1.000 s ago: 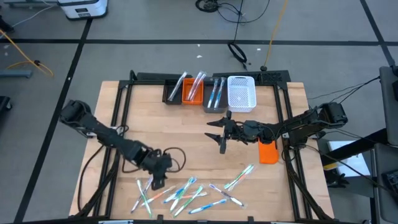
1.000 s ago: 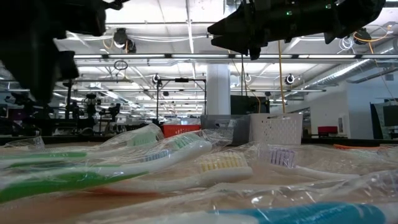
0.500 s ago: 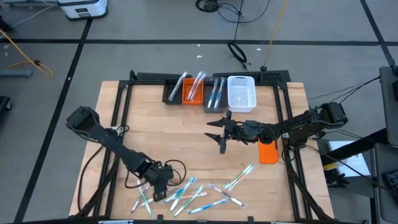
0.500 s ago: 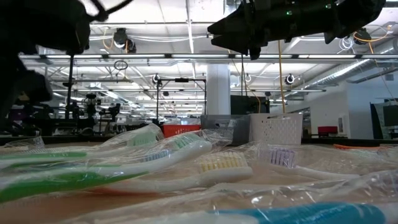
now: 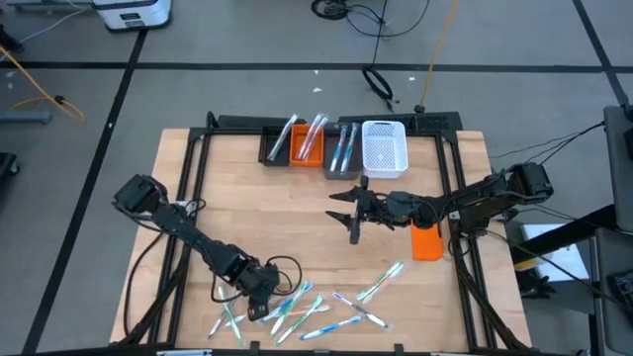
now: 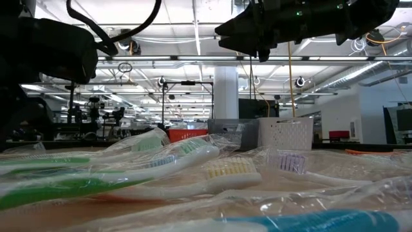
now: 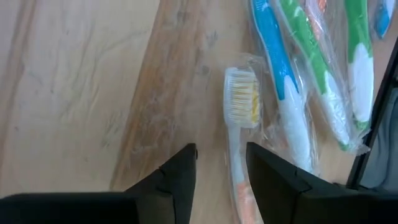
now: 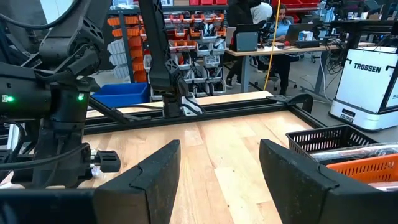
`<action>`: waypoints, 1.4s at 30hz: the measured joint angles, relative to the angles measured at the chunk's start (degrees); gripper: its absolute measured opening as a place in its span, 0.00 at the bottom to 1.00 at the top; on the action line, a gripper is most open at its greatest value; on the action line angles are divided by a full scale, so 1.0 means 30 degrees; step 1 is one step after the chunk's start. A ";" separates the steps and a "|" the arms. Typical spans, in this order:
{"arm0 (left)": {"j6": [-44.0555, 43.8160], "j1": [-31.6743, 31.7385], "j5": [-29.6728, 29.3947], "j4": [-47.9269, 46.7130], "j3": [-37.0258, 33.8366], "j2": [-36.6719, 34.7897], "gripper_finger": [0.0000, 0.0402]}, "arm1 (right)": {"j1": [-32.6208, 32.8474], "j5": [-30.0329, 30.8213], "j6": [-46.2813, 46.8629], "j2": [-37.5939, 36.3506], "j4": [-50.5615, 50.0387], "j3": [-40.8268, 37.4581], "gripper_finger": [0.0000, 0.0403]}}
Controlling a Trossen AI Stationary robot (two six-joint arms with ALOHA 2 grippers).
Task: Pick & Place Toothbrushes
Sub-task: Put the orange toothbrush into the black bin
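left gripper (image 7: 221,165) released, fingers astride a wrapped white toothbrush (image 7: 239,118) on the table (image 7: 81,81) | right gripper (image 5: 348,212) released, hovering mid-table, empty

My left gripper (image 5: 259,309) sits low at the near edge of the table (image 5: 247,213), right at the scattered toothbrushes (image 5: 307,309). My right gripper (image 5: 348,211) hangs over the middle, beside the orange block (image 5: 426,242).
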 joint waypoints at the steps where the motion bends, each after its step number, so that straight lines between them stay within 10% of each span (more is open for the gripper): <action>1: 0.0219 0.0031 -0.0007 0.0000 -0.0007 0.0000 0.34 | 0.0000 0.0000 0.0000 0.0000 0.0006 0.0000 0.53; 12: 0.0659 0.0979 -0.0279 -0.0149 -0.0027 0.0007 0.03 | 0.0000 -0.0003 0.0000 0.0000 -0.0027 0.0000 0.53; 23: 0.0717 0.1737 -0.1032 -0.0208 -0.0034 -0.0268 0.00 | 0.0000 -0.0007 0.0000 0.0000 -0.0547 0.0000 0.52; 42: 0.7678 0.3354 -1.0751 0.2608 -0.0036 -0.5898 0.00 | 0.0388 -0.3054 0.1996 0.0000 -0.0660 0.0000 0.52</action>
